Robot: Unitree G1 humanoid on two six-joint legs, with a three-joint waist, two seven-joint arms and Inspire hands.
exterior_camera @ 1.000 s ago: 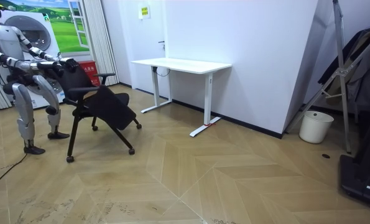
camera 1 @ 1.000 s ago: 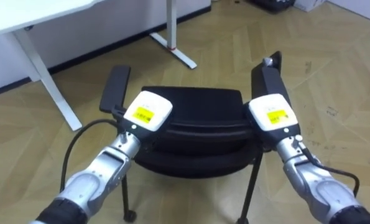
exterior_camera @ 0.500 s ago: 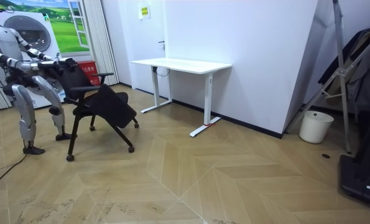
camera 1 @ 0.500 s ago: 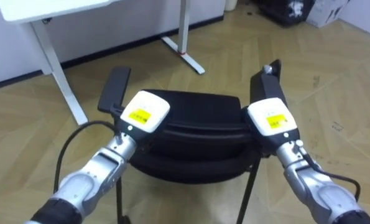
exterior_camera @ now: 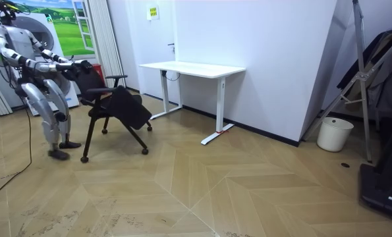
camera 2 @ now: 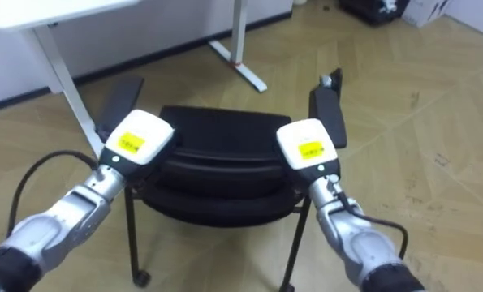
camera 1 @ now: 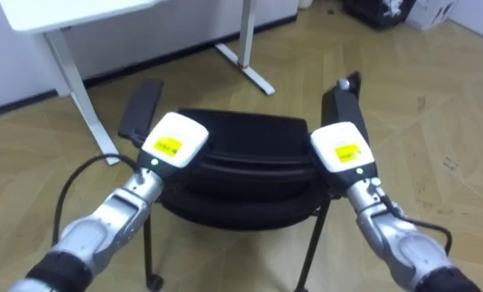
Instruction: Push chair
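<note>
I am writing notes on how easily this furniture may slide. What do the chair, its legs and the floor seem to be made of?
The chair: black matte seat and back with no shine, probably fabric or mesh over padding. Its legs: thin black tubes, likely painted metal. The floor: light brown planks in a herringbone pattern with a slight sheen, either wood or wood-look laminate.

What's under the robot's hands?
The backrest top of the black chair, below the left hand and right hand. Their white backs cover how they hold it.
</note>
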